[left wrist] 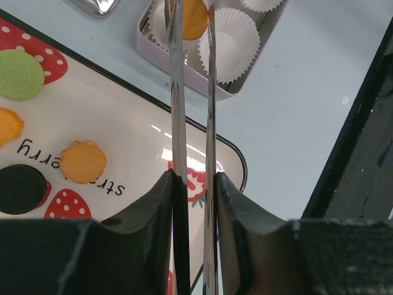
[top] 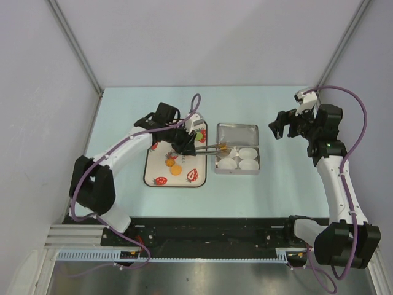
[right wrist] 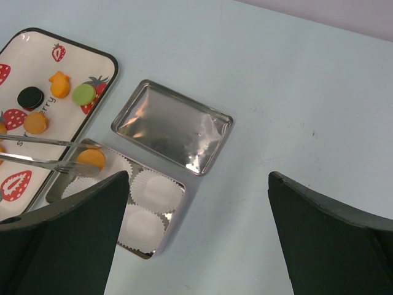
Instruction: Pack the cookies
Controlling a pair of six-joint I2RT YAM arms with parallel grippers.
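Orange cookie (left wrist: 195, 17) sits pinched between the tips of the tongs (left wrist: 177, 123), over the far-left paper cup (right wrist: 78, 183) of the tin (top: 237, 172). Can't tell whether it hangs above the cup or rests in it. Tongs run lengthwise left to right, so the cookie lies straight out to the right of the left hand (top: 186, 142), which is clenched on the handle end. The drop turns on this line: tips over that cup, nothing to reach for. Other orange cookies (left wrist: 83, 161), the black cookie (left wrist: 21, 188) and a green disc (left wrist: 21, 74) lie on the strawberry tray (left wrist: 123, 123), left of the tin. Lid (top: 237, 133) lies just beyond the tin. Right hand (top: 284, 128) is spread wide and empty, well off to the right above the table (top: 276, 184). The left is the nearer.
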